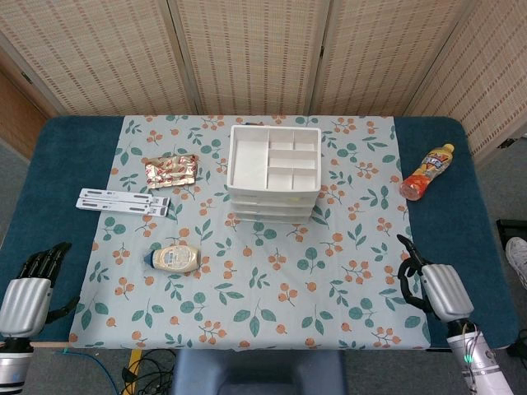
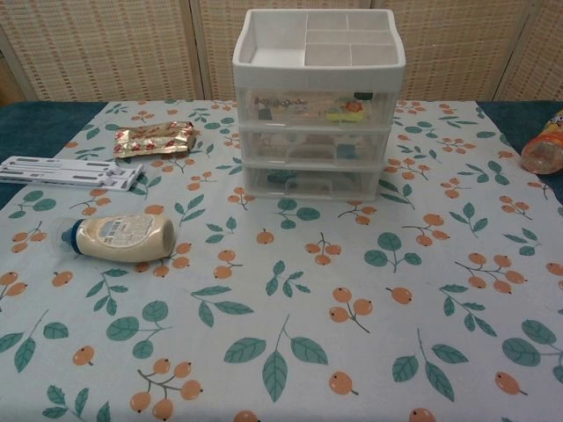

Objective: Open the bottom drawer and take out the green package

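Bottom drawer of the white drawer unit is fully closed; the unit stands near the middle of the worktop's far edge. Through the translucent front I see something dark greenish inside, but I cannot confirm it is the green package. Nothing is done yet: opening and extraction both remain. My left hand rests at the near-left corner, released, grasping nothing; my right hand rests at the near-right corner, fingers curled, holding nothing. The worktop is blue under a floral cloth; woven folding screens stand behind.
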{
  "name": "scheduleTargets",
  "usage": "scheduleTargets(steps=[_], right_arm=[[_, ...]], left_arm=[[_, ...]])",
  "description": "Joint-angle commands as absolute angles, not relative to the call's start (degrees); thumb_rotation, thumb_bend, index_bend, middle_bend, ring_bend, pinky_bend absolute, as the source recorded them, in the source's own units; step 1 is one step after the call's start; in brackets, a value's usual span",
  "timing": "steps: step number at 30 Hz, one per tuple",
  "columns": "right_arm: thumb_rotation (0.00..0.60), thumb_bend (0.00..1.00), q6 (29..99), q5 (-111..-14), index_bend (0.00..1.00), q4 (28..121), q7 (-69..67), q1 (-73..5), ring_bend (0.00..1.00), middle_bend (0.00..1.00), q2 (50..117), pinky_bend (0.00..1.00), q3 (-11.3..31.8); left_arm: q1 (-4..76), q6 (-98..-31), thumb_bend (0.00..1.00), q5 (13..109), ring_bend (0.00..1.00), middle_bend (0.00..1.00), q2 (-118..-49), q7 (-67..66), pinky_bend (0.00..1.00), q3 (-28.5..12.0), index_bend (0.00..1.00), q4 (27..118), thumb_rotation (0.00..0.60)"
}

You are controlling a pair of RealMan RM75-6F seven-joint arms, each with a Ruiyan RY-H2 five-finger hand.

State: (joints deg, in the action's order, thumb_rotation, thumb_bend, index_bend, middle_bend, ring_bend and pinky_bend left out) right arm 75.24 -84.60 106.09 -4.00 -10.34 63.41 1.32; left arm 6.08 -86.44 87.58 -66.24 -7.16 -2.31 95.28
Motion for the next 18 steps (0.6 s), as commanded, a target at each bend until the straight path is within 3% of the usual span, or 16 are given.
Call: scheduleTargets(steps=[1,9,18], right_arm=[[0.6,0.63,71.3,-83.3,0.04,107.3,-7.5,-12.2,0.5,0.52,63.8,0.72,1.4],[0.6,0.63,59.9,-79.1,0.04,109.8,-17.5,-18.5,0.54,0.52,64.8,0.74,3.9],[0.6,0.63,43.6,-67.4,0.0,107.3,-33.9,-27.3,0.75,0.71,70.6,0.89,10.2]], left_arm=[[6.2,-86.3,0.18,87.7,0.14,0.13,-66.2,-7.2,0.15,-2.3,0.08,95.3,0.6],[5.5,-87.2,0.18,88.0,0.14,0.13,-65.9,-7.4,0.15,-1.9,0.08,95.9,0.6],[4.6,-88.1,0.18,87.7,0.14,0.13,-64.9,-7.3,0.15,-1.8,0.08,96.1,0.6]])
